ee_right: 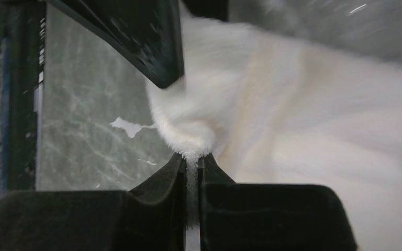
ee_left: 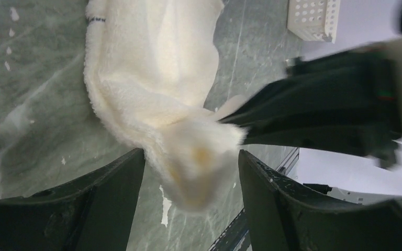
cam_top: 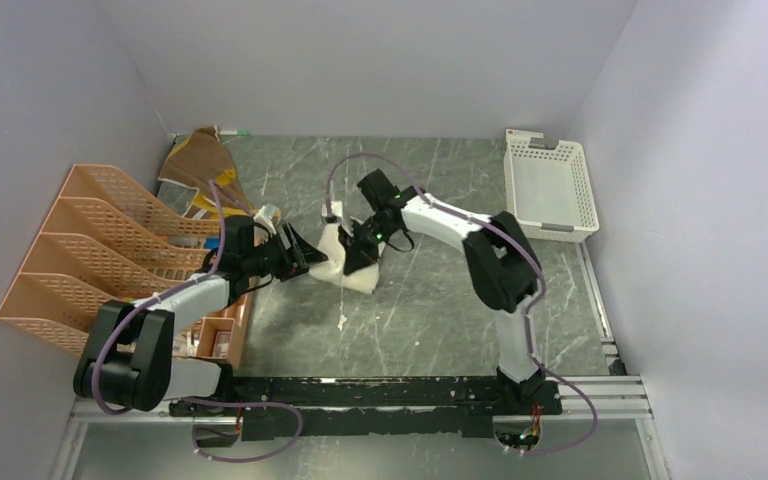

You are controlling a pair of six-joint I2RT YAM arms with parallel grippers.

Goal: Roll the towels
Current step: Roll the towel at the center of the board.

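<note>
The cream-white towel (cam_top: 345, 262) lies bunched in the middle of the table, one end lifted off it. My right gripper (cam_top: 362, 243) is shut on a corner of that towel (ee_right: 293, 115), and the fabric shows pinched between its fingertips (ee_right: 178, 167). My left gripper (ee_left: 191, 163) stands open just left of it. The towel's fluffy tip (ee_left: 199, 162) hangs between its wide-apart fingers (ee_left: 112, 193) without being squeezed. The right arm's dark fingers (ee_left: 319, 115) reach in from the right in the left wrist view. The brown towel (cam_top: 200, 155) lies crumpled at the back left.
An orange mesh file rack (cam_top: 90, 250) stands along the left wall beside my left arm. A white slotted basket (cam_top: 550, 185) sits at the back right. A small box with items (cam_top: 218, 335) lies near the left arm's base. White scuffs mark the marbled tabletop (cam_top: 440, 300).
</note>
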